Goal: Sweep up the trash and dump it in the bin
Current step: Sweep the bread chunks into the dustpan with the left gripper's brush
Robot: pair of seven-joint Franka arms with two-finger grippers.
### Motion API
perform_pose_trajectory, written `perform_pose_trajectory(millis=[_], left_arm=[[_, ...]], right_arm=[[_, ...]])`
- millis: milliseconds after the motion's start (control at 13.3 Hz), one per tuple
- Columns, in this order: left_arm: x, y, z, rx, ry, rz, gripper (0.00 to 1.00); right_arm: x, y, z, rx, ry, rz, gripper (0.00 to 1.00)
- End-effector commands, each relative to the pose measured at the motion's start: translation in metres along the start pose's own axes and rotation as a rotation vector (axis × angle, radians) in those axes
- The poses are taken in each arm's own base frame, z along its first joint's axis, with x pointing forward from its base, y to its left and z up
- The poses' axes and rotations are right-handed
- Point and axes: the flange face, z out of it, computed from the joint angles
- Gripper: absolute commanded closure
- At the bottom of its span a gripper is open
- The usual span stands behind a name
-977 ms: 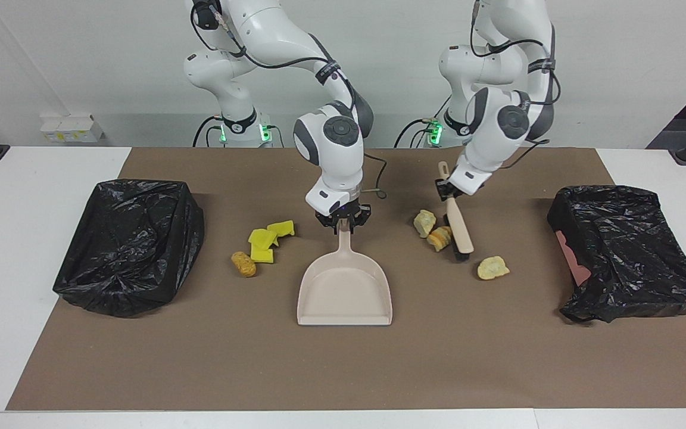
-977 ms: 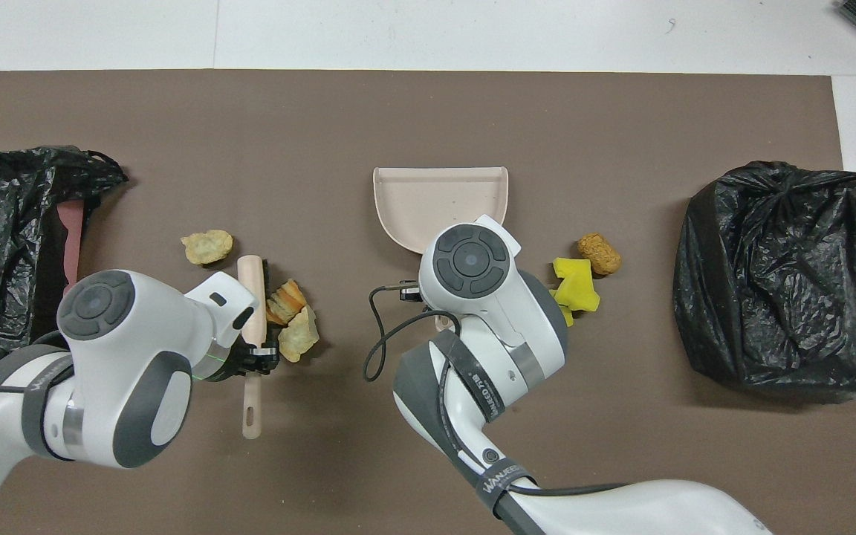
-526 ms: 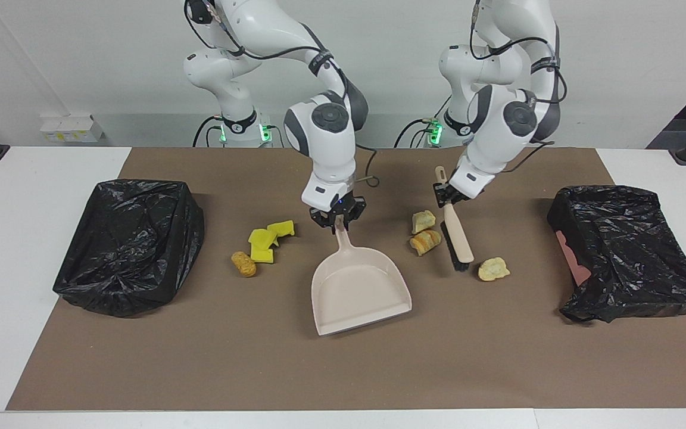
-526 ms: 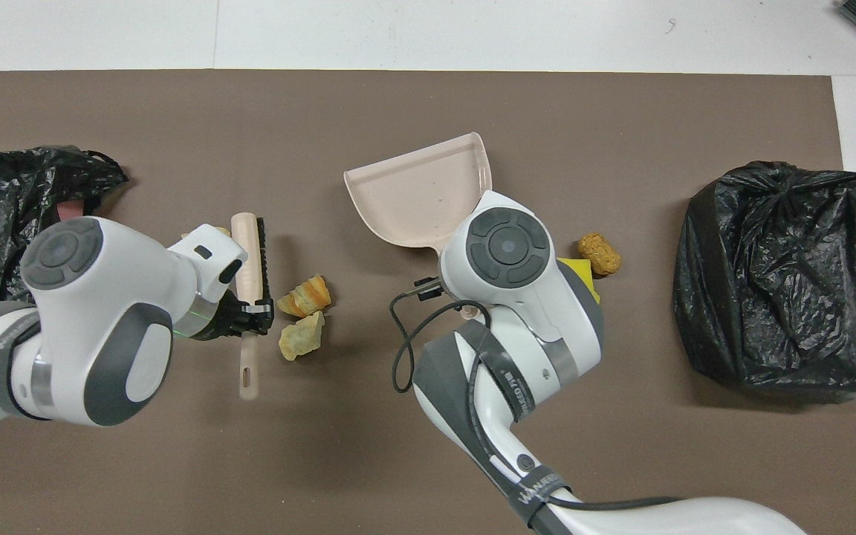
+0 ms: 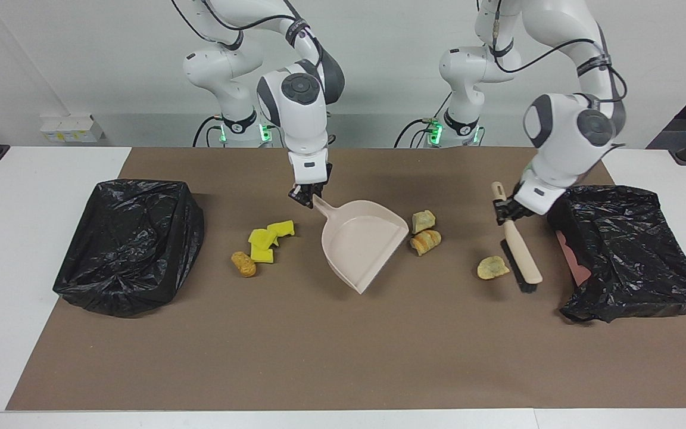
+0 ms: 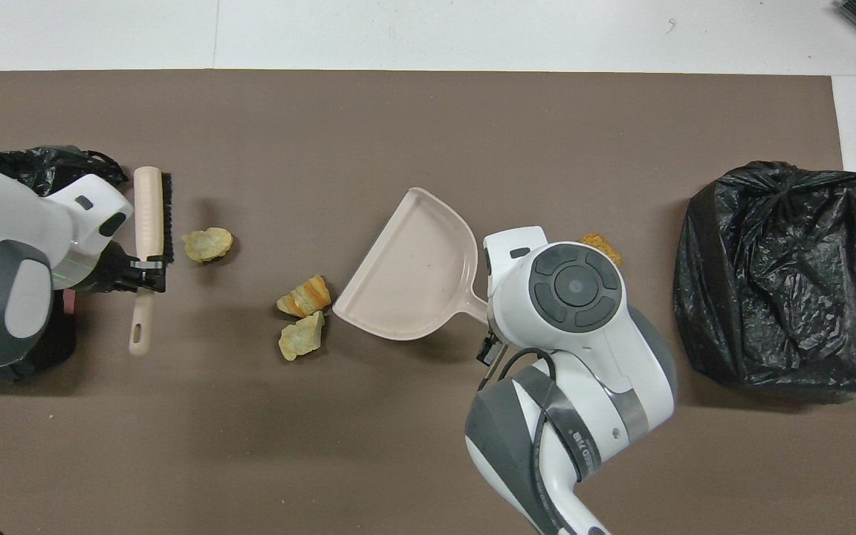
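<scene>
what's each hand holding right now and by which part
The right hand holds the dustpan by its handle's end; the left hand holds the brush partway along its handle.

White table point(image 5: 15, 238) under brown mat point(image 5: 343, 357) — trash point(image 5: 425, 241), dustpan point(image 5: 364, 247), two black-bagged bins point(image 5: 128, 244).

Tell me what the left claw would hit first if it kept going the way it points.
The left claw, shut on the brush handle, points down at the brown mat, so likely the mat itself, close to the black bin bag; depth is hard to judge.
</scene>
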Motion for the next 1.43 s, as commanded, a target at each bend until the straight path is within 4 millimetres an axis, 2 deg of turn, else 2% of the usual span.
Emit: perform_pose_trajectory(millis=[0, 75, 225, 376, 526, 676, 827, 1052, 1202, 1353], left_arm=[[0.018, -0.03, 0.016, 0.036, 0.02, 0.057, 1.0], [0.021, -0.029, 0.028, 0.045, 0.011, 0.07, 1.0], [0.02, -0.018, 0.042, 0.045, -0.013, 0.106, 1.0], [0.007, 0.019, 0.054, 0.05, -0.048, 0.179, 1.0], [-0.009, 0.042, 0.062, 0.05, -0.077, 0.202, 1.0], [-0.026, 0.07, 0.069, 0.051, -0.085, 0.177, 1.0], [-0.042, 0.105, 0.074, 0.039, -0.097, 0.16, 1.0], [-0.074, 0.137, 0.081, 0.016, -0.127, 0.162, 1.0], [-0.08, 0.145, 0.083, 0.021, -0.14, 0.162, 1.0], [-0.087, 0.141, 0.084, 0.028, -0.17, 0.144, 1.0]], right_arm=[[-0.003, -0.005, 0.014, -0.022, -0.032, -0.152, 1.0], [0.002, -0.017, 0.02, -0.043, -0.061, -0.202, 1.0], [0.0, -0.022, 0.027, -0.054, -0.082, -0.218, 1.0], [0.006, -0.034, 0.033, -0.052, -0.087, -0.233, 1.0], [0.01, -0.037, 0.04, -0.052, -0.094, -0.207, 1.0], [0.018, -0.049, 0.046, -0.056, -0.09, -0.17, 1.0], [0.018, -0.049, 0.045, -0.057, -0.092, -0.171, 1.0], [0.016, -0.047, 0.046, -0.053, -0.099, -0.167, 1.0], [0.015, -0.045, 0.046, -0.051, -0.104, -0.169, 1.0], [0.014, -0.045, 0.046, -0.051, -0.104, -0.168, 1.0]])
